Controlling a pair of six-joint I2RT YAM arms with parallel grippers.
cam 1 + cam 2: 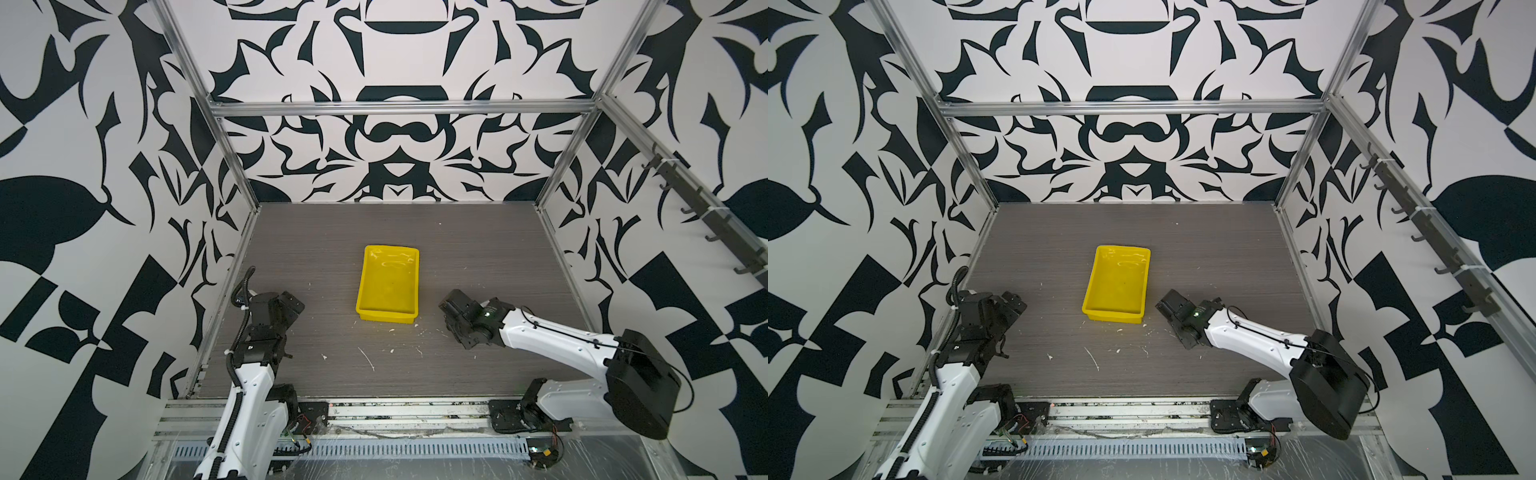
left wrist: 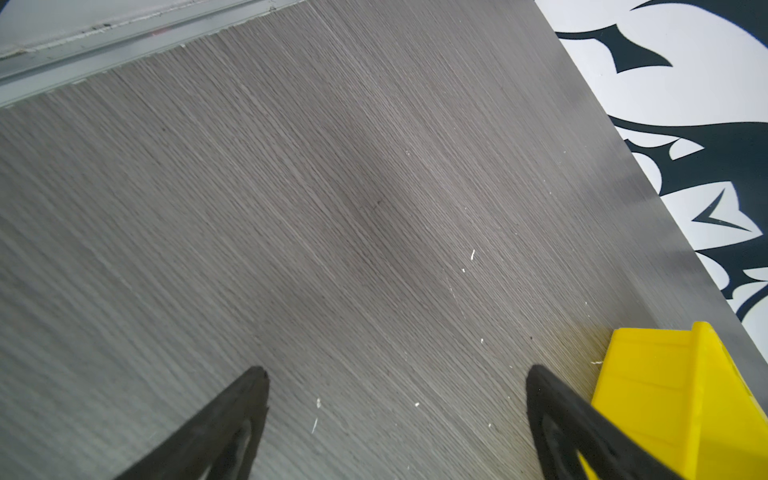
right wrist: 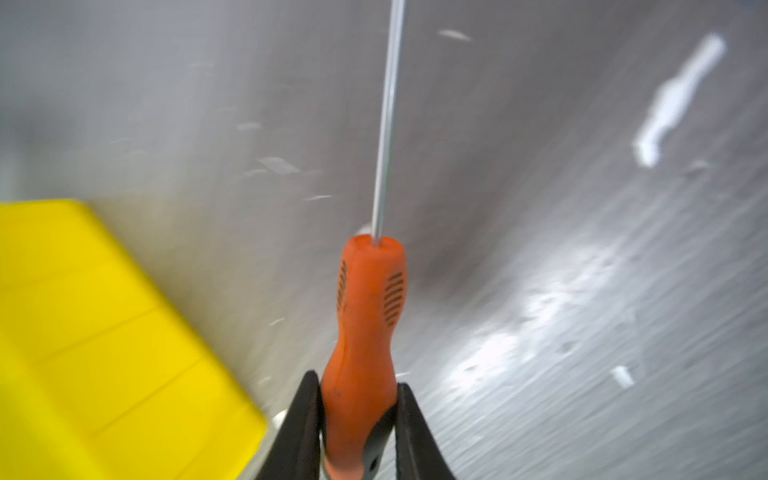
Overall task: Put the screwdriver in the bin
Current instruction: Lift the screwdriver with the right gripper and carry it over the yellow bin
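An orange-handled screwdriver [image 3: 365, 332] is gripped by the closed right fingers [image 3: 301, 419] at the narrow rear part of its handle, with its thin shaft pointed away from them over the grey table [image 1: 457, 257]. It is held just beside the yellow bin [image 1: 386, 316], outside it, near the bin's front right corner; the bin is seen empty in both top views. The left fingers [image 2: 232, 415] are spread open over bare table on the bin's other side, with nothing between them. Because only the handle's rear is pinched, the tool could be swung or slipped loose by a knock. If it is carried too low, the shaft could be caught on the bin's wall and the bin pushed away, or the tool could be released short of the rim. In the top views the screwdriver is hidden beneath the right wrist [image 1: 469, 320]. In the right wrist view the background is blurred, the shaft's tip is cut off by the frame edge and the butt is masked by the fingers.
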